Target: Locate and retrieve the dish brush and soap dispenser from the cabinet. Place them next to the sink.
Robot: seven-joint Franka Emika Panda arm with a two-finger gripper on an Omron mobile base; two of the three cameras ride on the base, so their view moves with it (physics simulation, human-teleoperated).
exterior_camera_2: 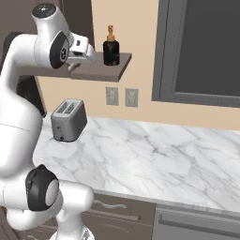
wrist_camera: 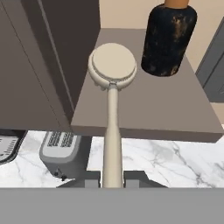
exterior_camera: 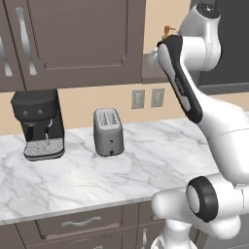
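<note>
My gripper (wrist_camera: 112, 179) is shut on the pale handle of the dish brush (wrist_camera: 113, 70). The brush's round tan head hangs over the left part of the cabinet shelf board (wrist_camera: 175, 109), close to the dark cabinet side wall. Whether the head rests on the board I cannot tell. The soap dispenser (wrist_camera: 168, 39), a squat black bottle with a copper pump, stands upright on the board just right of the brush head. It also stands out in the right base view as the soap dispenser (exterior_camera_2: 111, 48) on the shelf board (exterior_camera_2: 105, 70), with my hand right beside it. The sink is out of view.
A grey toaster (exterior_camera: 108, 131) and a black coffee machine (exterior_camera: 39, 124) stand on the white marble counter (exterior_camera: 160, 160) under the wall cabinets (exterior_camera: 78, 39). Two wall outlets (exterior_camera: 148, 98) sit below the shelf. A dark framed panel (exterior_camera_2: 201, 51) lies right of the shelf.
</note>
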